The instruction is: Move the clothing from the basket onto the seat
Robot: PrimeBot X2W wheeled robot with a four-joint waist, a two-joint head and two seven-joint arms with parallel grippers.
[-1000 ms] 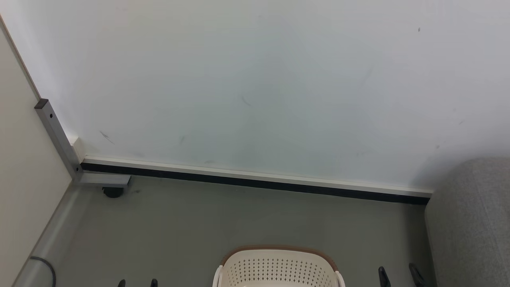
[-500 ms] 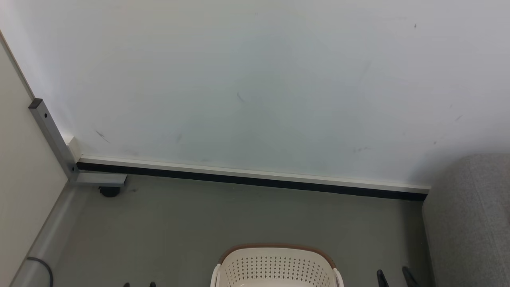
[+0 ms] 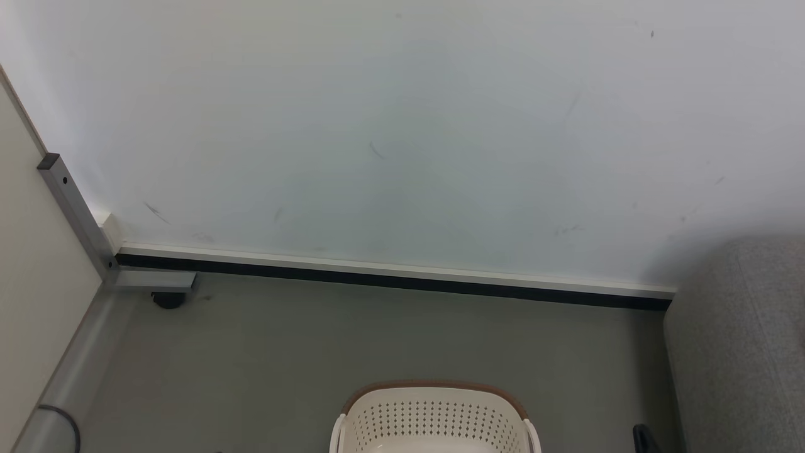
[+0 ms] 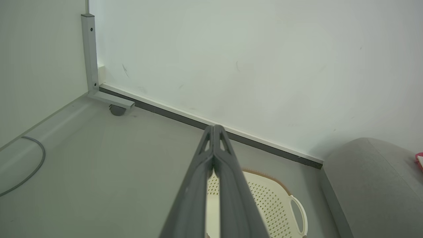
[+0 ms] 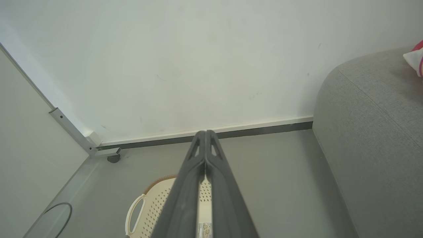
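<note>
Fingers (image 4: pixel 196 185) of left gripper (image 4: pixel 214 128) and right gripper (image 5: pixel 205 133) are pressing together, empty; one basket (image 3: pixel 434 418) is showing cut off, perhaps one clothing (image 5: pixel 414 59) scrap lying on the seat (image 3: pixel 742 352).

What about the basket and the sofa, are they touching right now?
Apart. In the head view, a strip of floor lies between the basket and the sofa; the right wrist view shows that gap too.
</note>
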